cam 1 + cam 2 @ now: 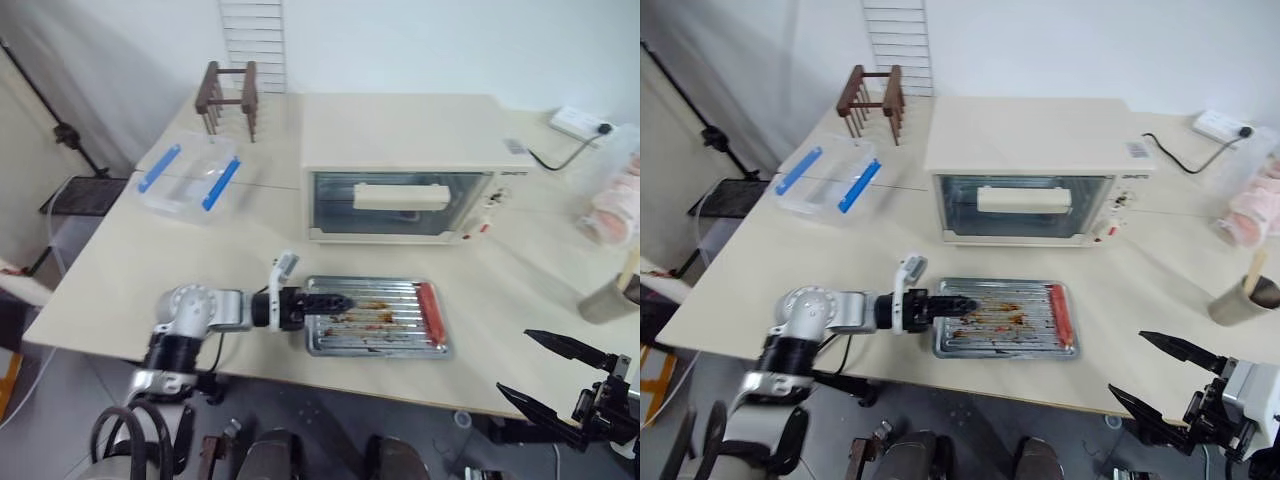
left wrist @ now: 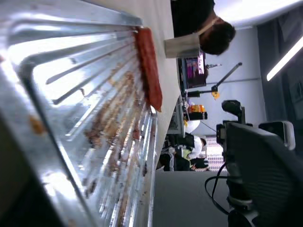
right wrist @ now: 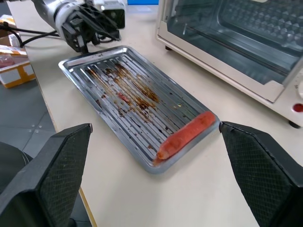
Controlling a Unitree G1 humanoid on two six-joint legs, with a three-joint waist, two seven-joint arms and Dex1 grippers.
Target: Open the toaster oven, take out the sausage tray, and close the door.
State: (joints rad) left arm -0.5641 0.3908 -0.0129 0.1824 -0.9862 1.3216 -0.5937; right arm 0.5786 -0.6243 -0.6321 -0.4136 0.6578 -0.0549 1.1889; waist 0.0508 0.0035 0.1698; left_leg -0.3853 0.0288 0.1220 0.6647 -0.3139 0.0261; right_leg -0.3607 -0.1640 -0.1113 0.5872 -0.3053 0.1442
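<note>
Left gripper [image 1: 335, 301]: fingers spread wide at sausage tray's [image 1: 378, 343] nine-o'clock rim, holding nothing. Tray flat on table [image 1: 120, 270], sausage [image 1: 430, 310] at its three-o'clock end, six o'clock of toaster oven [image 1: 400, 165]. Door [image 1: 395, 203] shut. Right gripper [image 1: 545, 375]: wide open, empty, well apart.

A robotics lab staged as a kitchen: a toaster oven [image 1: 400, 170] and a greasy sausage tray [image 1: 378, 316] sit on a plain counter [image 1: 150, 290] against bare white walls, with a power strip [image 1: 578, 124], a tripod [image 1: 60, 125] and distant monitors [image 2: 193, 71] nearby.
</note>
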